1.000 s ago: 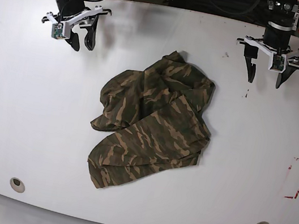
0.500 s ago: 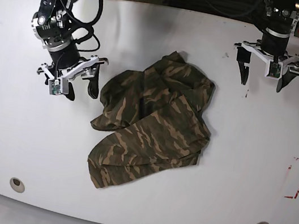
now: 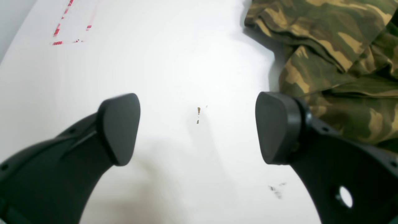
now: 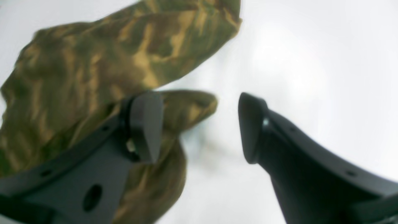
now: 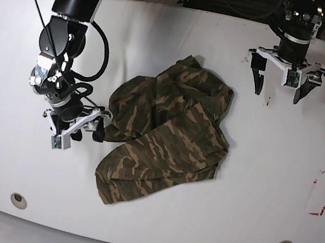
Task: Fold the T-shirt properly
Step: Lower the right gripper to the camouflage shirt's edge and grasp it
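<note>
Base: whole crumpled T-shirt [image 5: 163,137]; wrists: edges only.

white table [image 5: 184,31], crumpled T-shirt [image 5: 164,131] on it

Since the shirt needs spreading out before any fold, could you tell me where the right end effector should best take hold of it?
Probably the projecting flap on the camouflage T-shirt nearest the right end effector. In the right wrist view that flap juts toward the open jaws and seems to lie over bare table, so coming in low from that side looks easiest.
</note>
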`<state>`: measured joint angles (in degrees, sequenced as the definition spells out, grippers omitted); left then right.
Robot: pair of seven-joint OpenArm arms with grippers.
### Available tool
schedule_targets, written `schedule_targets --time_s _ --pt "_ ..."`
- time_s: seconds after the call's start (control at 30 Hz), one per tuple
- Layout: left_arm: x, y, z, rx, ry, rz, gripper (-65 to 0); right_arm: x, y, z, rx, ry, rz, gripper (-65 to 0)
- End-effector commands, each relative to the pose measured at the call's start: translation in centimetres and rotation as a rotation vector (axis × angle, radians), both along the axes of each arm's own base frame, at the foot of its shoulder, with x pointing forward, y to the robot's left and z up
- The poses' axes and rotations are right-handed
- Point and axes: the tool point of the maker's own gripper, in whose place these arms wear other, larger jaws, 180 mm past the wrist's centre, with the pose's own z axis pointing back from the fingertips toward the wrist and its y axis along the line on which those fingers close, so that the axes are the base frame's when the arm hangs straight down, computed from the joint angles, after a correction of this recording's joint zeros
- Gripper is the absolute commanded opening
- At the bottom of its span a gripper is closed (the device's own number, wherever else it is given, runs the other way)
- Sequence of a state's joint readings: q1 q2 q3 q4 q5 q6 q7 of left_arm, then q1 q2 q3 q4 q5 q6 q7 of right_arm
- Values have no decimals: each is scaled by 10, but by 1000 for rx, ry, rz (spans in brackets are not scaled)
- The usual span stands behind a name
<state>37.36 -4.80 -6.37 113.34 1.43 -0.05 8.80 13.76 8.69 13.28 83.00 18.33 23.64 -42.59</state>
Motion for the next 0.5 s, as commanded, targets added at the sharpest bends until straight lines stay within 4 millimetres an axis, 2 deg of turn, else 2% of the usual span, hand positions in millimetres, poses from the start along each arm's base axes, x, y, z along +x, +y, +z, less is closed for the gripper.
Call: schedule_targets --time_s 0.0,0.2,0.27,0.47 --pt "2 1 10 9 -38 -3 -108 25 -5 9 36 -18 -14 -277" --pt "2 1 9 9 -36 -2 -108 67 -7 -14 136 120 -45 -277" --pt "2 1 8 9 -35 -2 -108 79 -4 -16 172 142 -54 -277" --pt "2 -7 7 -5 -32 -18 -108 100 5 -22 258 171 -87 -274"
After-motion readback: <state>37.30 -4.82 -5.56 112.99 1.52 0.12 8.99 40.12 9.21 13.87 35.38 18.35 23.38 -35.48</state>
